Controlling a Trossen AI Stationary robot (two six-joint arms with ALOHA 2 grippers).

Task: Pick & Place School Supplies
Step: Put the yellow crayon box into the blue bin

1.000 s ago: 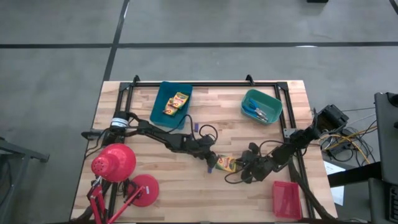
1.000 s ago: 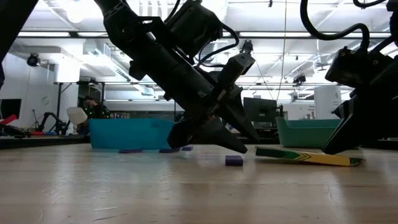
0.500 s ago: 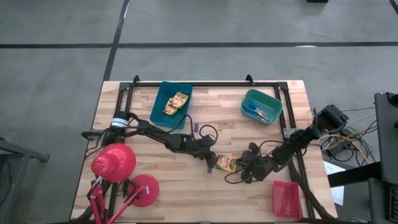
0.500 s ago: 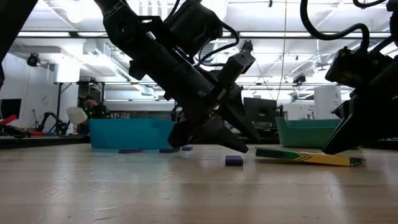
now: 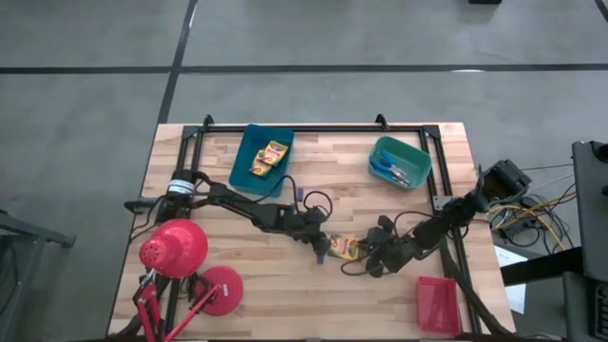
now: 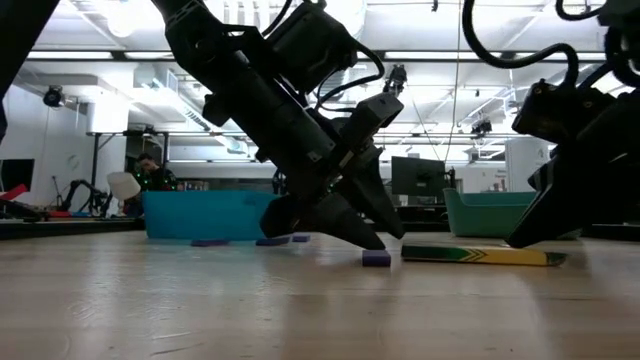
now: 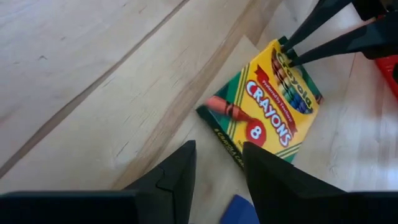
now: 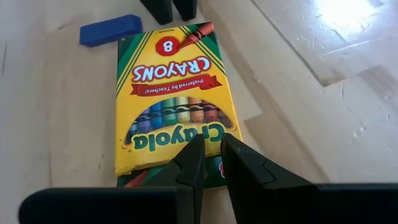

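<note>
Crayon box point(image 5: 344, 248) and right hand point(image 5: 371, 260) leftward.

High view: straight down, far, most of the table point(image 5: 247, 261) in frame. Low view: table-top height, level across, close to crayon box point(image 6: 483, 256). Both wrist views: very near that box point(image 7: 267, 109) point(image 8: 174, 106), facing it from opposite ends. All four share it.

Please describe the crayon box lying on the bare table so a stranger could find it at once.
On the wooden table, look between the two grippers near the front middle. The crayon box lies flat there beside a small purple stick. Unlike the others in the blue tray, it lies on bare wood.
</note>
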